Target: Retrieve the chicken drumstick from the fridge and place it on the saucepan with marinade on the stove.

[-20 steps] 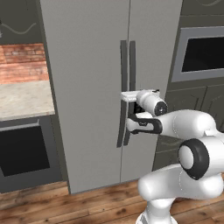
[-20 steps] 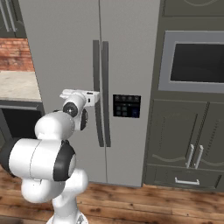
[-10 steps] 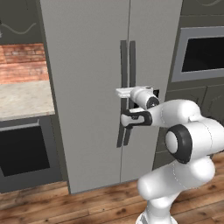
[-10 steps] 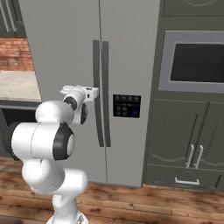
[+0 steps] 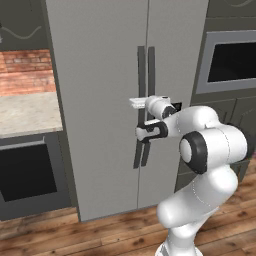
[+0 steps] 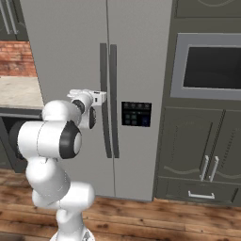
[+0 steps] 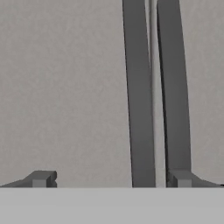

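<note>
Claw (image 7: pixel 111 178): spread wide, holding nothing; the two dark fingertips (image 7: pixel 41 178) stand far apart at the bottom of the hand view.
Claw position: level with the middle of the fridge handles, close in front of the doors; in the left base view the hand (image 5: pixel 150 104) overlaps the handle pair.
Left handle (image 7: pixel 140 96): dark vertical bar, lying between the two fingertips in the hand view.
Right handle (image 7: pixel 174 87): dark vertical bar, in line with the right-hand fingertip; contact cannot be told.
Fridge (image 5: pixel 100 100): tall light grey cabinet, both doors shut, door seam running between the handles.
Drumstick: cannot be told; the fridge doors are shut.
Control panel (image 6: pixel 136 114): small dark square on the right door, beside the handles.
Wall oven (image 6: pixel 209 66): dark, built in to the right of the fridge, above grey cupboards.
Table (image 5: pixel 27 112): light stone top to the left of the fridge, brick wall behind it.
</note>
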